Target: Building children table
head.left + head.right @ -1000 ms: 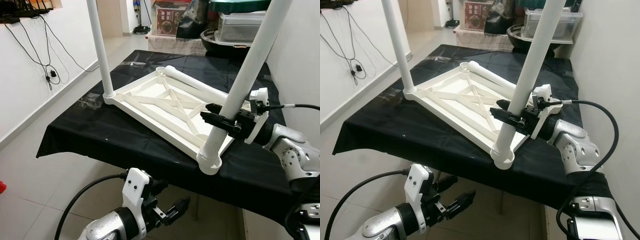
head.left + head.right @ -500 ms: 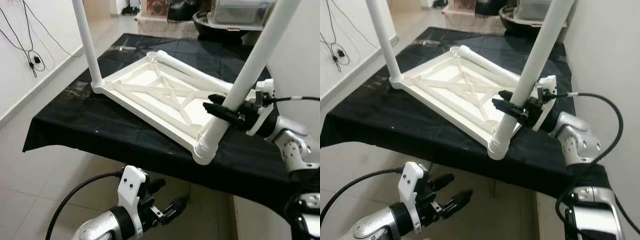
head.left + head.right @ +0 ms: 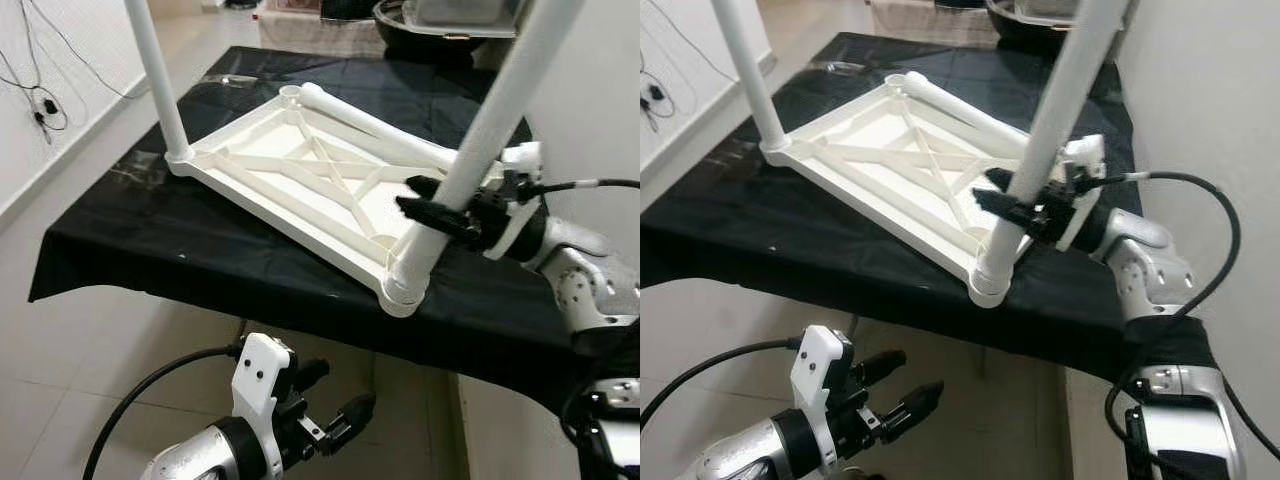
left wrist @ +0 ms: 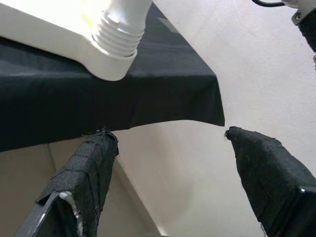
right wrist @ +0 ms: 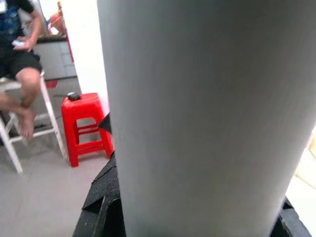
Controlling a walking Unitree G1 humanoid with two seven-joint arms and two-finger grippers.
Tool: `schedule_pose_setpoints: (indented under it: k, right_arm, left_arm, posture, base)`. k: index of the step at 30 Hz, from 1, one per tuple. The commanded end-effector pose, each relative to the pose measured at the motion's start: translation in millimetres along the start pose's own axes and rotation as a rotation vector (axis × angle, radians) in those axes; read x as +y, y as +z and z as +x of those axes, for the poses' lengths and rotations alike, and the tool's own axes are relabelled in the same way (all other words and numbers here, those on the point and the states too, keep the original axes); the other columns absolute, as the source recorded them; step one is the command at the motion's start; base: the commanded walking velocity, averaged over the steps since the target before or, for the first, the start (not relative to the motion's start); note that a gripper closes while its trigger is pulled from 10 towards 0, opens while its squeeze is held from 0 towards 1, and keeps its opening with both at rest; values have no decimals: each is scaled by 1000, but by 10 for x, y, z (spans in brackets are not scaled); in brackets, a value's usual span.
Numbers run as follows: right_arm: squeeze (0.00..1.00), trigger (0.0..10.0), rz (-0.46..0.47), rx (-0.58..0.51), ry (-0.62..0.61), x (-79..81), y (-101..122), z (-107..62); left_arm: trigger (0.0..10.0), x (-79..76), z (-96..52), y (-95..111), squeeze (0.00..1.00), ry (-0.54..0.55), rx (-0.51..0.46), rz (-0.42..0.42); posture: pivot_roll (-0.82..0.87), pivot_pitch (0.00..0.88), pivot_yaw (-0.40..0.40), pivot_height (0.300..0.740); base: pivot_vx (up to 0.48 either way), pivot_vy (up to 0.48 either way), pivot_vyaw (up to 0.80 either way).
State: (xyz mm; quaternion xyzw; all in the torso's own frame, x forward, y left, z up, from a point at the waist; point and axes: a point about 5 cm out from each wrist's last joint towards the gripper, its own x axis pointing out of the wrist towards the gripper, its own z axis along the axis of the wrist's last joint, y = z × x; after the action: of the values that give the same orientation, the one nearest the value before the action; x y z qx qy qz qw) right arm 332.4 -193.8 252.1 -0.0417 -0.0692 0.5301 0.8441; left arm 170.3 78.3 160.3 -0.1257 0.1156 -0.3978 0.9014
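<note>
A white children's table top [image 3: 300, 180] lies upside down on a black-covered table [image 3: 150, 250]. One white leg [image 3: 155, 75] stands upright in its far left corner. Another leg [image 3: 480, 140] stands, leaning a little, in the near right corner socket [image 3: 400, 285]. A third leg [image 3: 380, 125] lies along the top's far edge. My right gripper [image 3: 410, 196] is shut on the near right leg just above the socket; in the right wrist view that leg [image 5: 207, 118] sits close between the black fingers. My left gripper [image 4: 170, 136] hangs open below the table's front edge, holding nothing.
A white wall [image 3: 600, 90] runs close along the table's right side. A dark basin and a clear box [image 3: 440, 15] stand beyond the far end. Tiled floor [image 3: 90, 340] lies to the left and front. A seated person and a red stool [image 5: 84, 123] are in the background.
The head camera has shifted, so the whole scene sits differently in the picture. My right gripper stays shut on the near right leg, and my left gripper still hangs open.
</note>
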Motion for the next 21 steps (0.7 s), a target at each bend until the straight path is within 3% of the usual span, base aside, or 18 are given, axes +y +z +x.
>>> schedule_pose_setpoints:
  k: [1, 14, 15, 18, 21]
  right_arm:
    - [0, 10000, 81, 136, 57, 107, -364, 92]
    - [0, 10000, 82, 188, 75, 48, -458, 301]
    - [0, 10000, 79, 211, 19, 14, -492, 357]
    - [0, 10000, 79, 211, 19, 14, -492, 357]
    - [0, 10000, 87, 238, -112, -55, -537, 371]
  left_arm:
    - [10000, 20, 2, -27, 0, 12, 20, -7]
    - [10000, 23, 51, -12, 0, 17, 10, -2]
    - [10000, 25, 56, -6, 0, 19, 7, -1]
    - [10000, 25, 56, -6, 0, 19, 7, -1]
    - [10000, 25, 63, -4, 0, 21, 6, -1]
  posture:
    - [209, 179, -33, 740]
    - [206, 166, -53, 740]
    - [203, 167, -51, 740]
    - [203, 167, -51, 740]
    - [202, 165, -51, 740]
  base:
    - [0, 0, 0]
    - [0, 0, 0]
    - [0, 0, 0]
    - [0, 0, 0]
    - [0, 0, 0]
